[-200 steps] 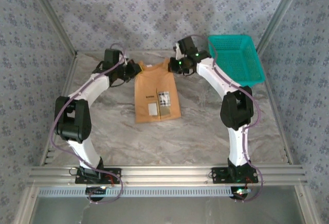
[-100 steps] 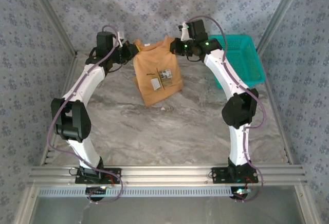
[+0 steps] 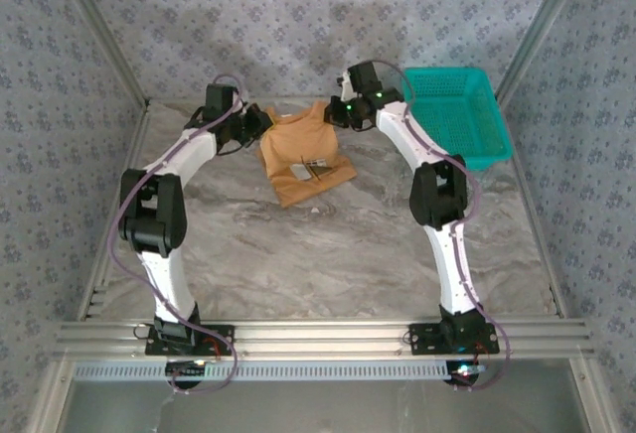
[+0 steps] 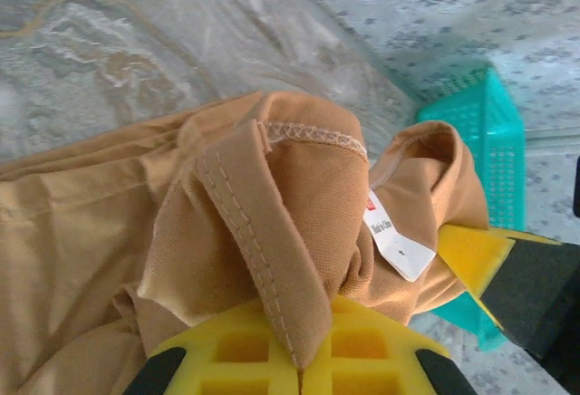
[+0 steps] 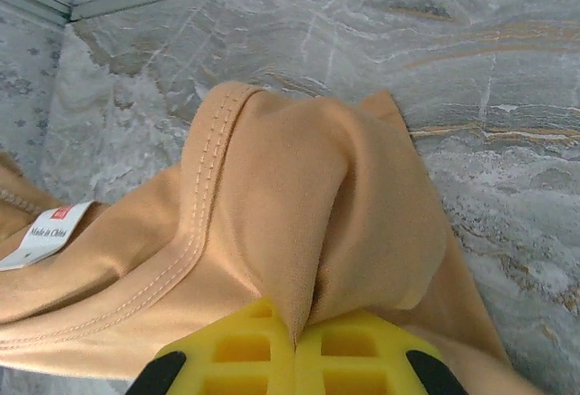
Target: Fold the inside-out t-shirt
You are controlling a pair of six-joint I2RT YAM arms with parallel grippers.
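Lowered since half a second ago, our left gripper [image 3: 260, 123] pinches one far corner of the inside-out t-shirt [image 3: 303, 155], which slumps on the far table [image 3: 348, 244]; our right gripper [image 3: 336, 112] clamps the other corner. We judge the fold half-laid.

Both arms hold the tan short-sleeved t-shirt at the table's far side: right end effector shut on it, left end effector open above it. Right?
No. The left end effector is shut on the tan thin-cloth t-shirt as well, a fold clamped between its yellow pads in the left wrist view. The rest holds.
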